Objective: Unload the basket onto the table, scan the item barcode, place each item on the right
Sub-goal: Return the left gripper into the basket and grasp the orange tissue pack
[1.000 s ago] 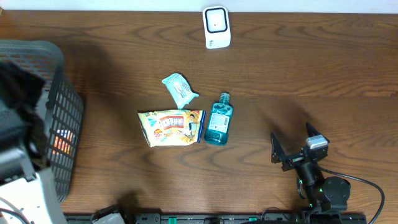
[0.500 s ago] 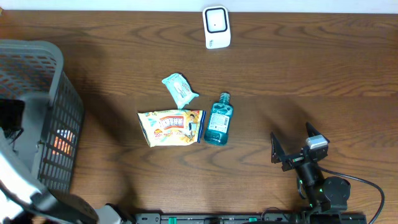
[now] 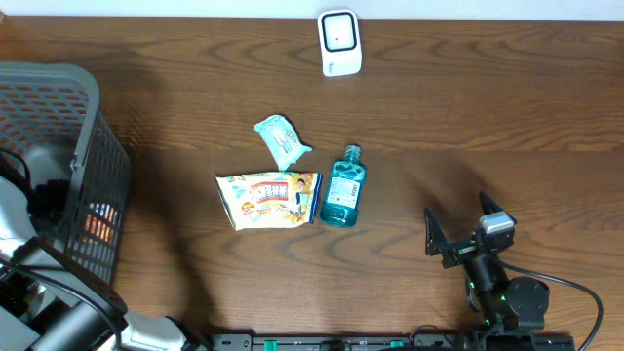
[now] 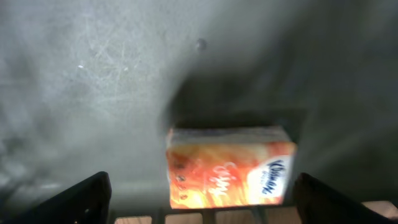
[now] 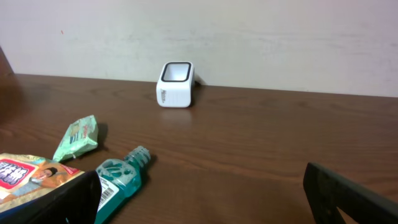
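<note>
Orange tissue pack (image 4: 230, 165) was down in the grey mesh basket (image 3: 93, 175) at the left edge of the table (image 3: 507, 117), lying on the basket floor right up against the slatted wall. From overhead you could only catch its orange through the mesh. The left gripper (image 4: 202, 182) was inside the basket pointing at it, jaws spread wide with one finger on each side of the wrist view. The pack sat in the gap further ahead and nothing was pinched.

The right gripper (image 3: 459, 222) was parked at the near right of the table, also wide open and holding nothing.

In the middle of the table were a yellow snack bag (image 3: 270, 198) and a teal mouthwash bottle (image 3: 340, 191) lying just beside each other, with a small teal packet (image 3: 281, 138) just behind them. The white scanner (image 3: 339, 43) stood at the far edge, well apart from all that.
</note>
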